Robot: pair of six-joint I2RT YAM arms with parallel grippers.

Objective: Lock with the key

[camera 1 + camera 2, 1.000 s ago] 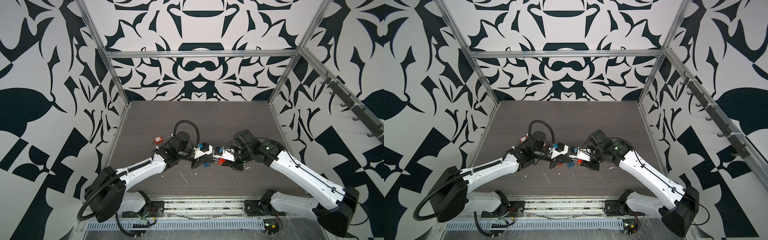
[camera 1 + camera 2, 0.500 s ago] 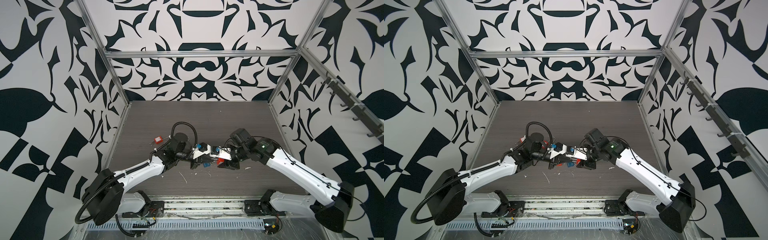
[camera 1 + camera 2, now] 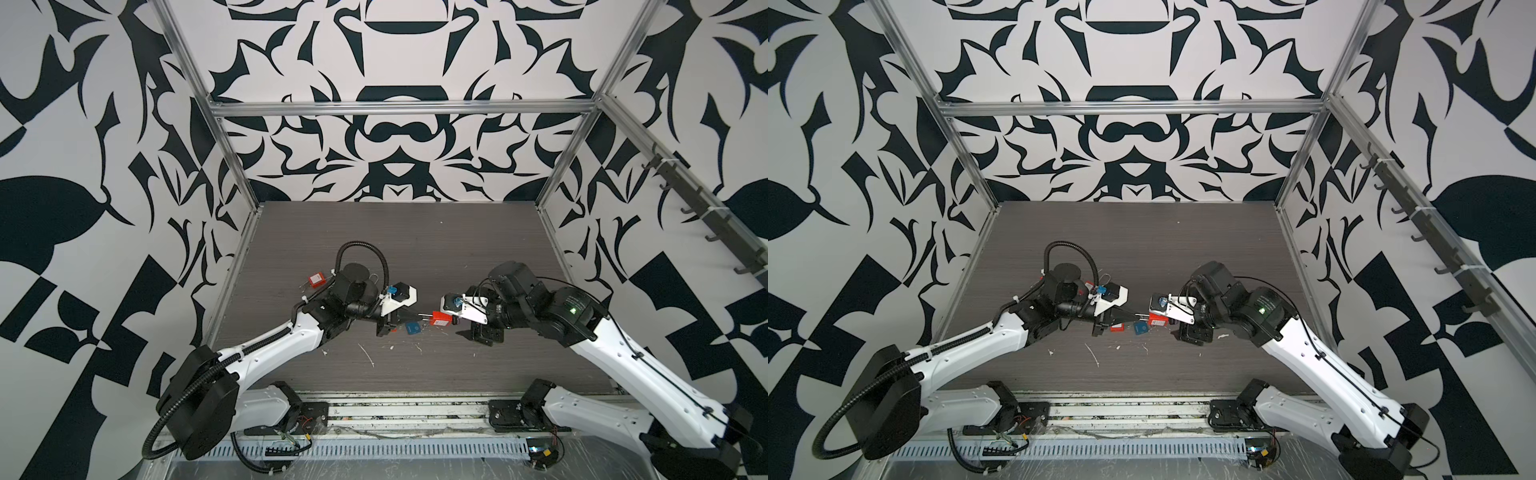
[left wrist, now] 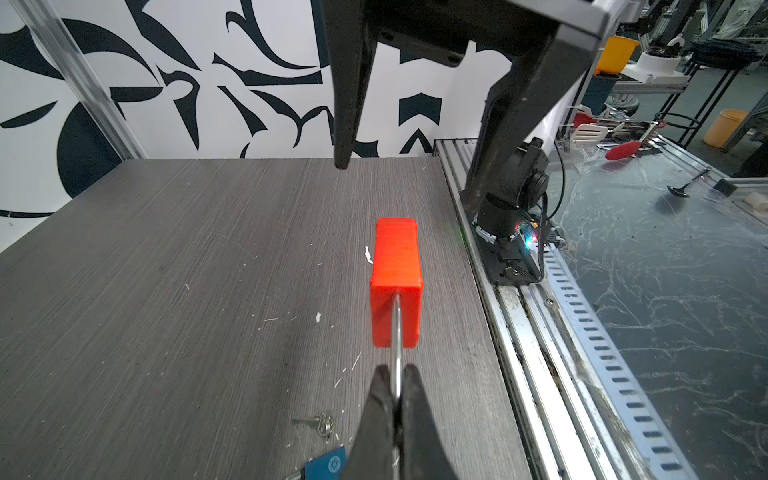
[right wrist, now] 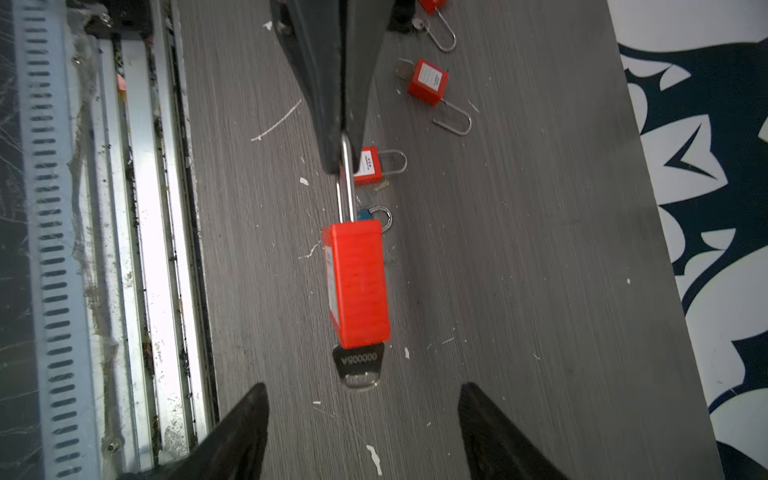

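Left gripper [image 4: 397,376]: clenched tight on the thin steel shackle [image 4: 397,332], with both black fingertips pinching the loop edge-on.
Why this hold: we judge that taking the shackle leaves the body and its keyway end free for the other arm.
Padlock: the red block-shaped plastic padlock [image 5: 359,286] hangs in the air off that shackle. It lies roughly level, clear above the table and between the two grippers.
Key: a flat silver key [image 5: 359,368] with a stamped head sits in the end of the padlock that faces away from the shackle. Only its head shows.
Right gripper [image 5: 362,388]: released, with the jaws wide apart on either side of the key head. It grasps nothing and touches neither key nor padlock.
Why this stand: it is lined up with the key's axis, so we judge it is placed either to close on the head and twist or to back off.
Lock state: the shackle is seen edge-on, so we cannot tell whether it is snapped home.
Table: the dark grey wood-grain table [image 5: 519,249] below carries other red padlocks [image 5: 368,166], a small blue padlock [image 5: 365,215] and loose keys [image 4: 322,422]. All of these are spare and well clear of the held one.
Risk: we think a pinch on so thin a shackle could let the body swivel when the key is turned.
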